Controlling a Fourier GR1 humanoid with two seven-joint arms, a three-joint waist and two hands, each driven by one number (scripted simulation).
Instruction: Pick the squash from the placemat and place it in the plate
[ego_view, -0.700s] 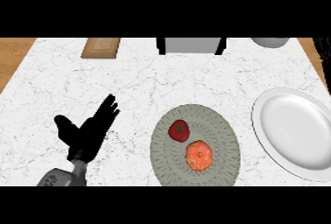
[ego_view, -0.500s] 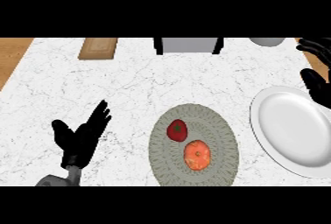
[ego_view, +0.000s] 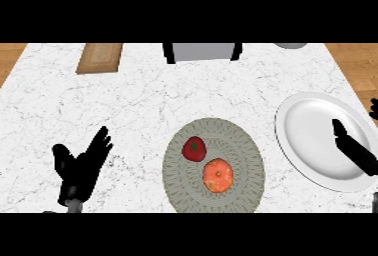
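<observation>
Head view, squash: the orange squash (ego_view: 218, 175) lies on the round grey placemat (ego_view: 244, 145), near its middle, not held by anything.
Head view, neighbour: a red tomato (ego_view: 194, 148) sits just beside the squash, up and to the left, close enough that they may touch.
Head view, plate: the white plate (ego_view: 310, 125) lies right of the placemat, near its rim, on the marble worktop (ego_view: 133, 105).
Head view, right hand: the right hand (ego_view: 354, 150) shows at the right edge over the plate, fingers straight and wide, holding nothing; it is well apart from the squash.
Head view, left hand: the left hand (ego_view: 80, 162) rests at the lower left, fingers up and relaxed, holding nothing.
Risk 1: the hand must cross the plate to reach the squash, so a low path could knock the plate's rim.
Risk 2: with the tomato so close, fingers closing from the upper left could take or push the tomato instead.
Risk 3: the squash looks round, so it may roll on the placemat if nudged off centre.
</observation>
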